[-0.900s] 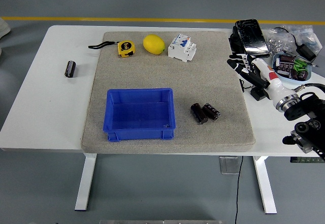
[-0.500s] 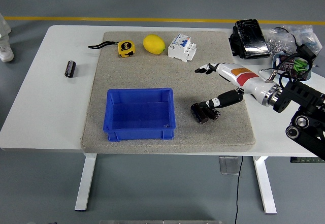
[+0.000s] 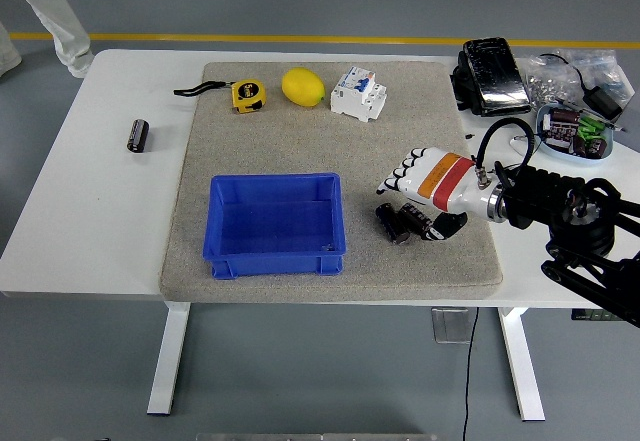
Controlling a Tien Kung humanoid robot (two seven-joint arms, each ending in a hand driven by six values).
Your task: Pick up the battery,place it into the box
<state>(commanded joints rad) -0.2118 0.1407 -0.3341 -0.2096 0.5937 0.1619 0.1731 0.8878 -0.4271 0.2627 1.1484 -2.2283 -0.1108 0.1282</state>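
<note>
Two dark cylindrical batteries (image 3: 393, 224) lie side by side on the grey mat, just right of the empty blue box (image 3: 276, 178). My right hand (image 3: 408, 208) hovers palm-down right over them, white fingers (image 3: 396, 180) spread toward the left and the thumb below, partly hiding the right battery. The hand is open and does not hold either one. A third battery (image 3: 138, 134) lies on the bare table at the far left. The left arm is out of view.
A yellow tape measure (image 3: 246, 94), a lemon (image 3: 303, 87) and a white circuit breaker (image 3: 358, 93) line the mat's far edge. Black devices, cables and a tray of parts (image 3: 575, 131) crowd the table's right end. A person's legs (image 3: 45, 11) show at top left.
My right arm swung in from the table's right edge and the hand turned palm-down over the two batteries. A person walked into view at top left.
</note>
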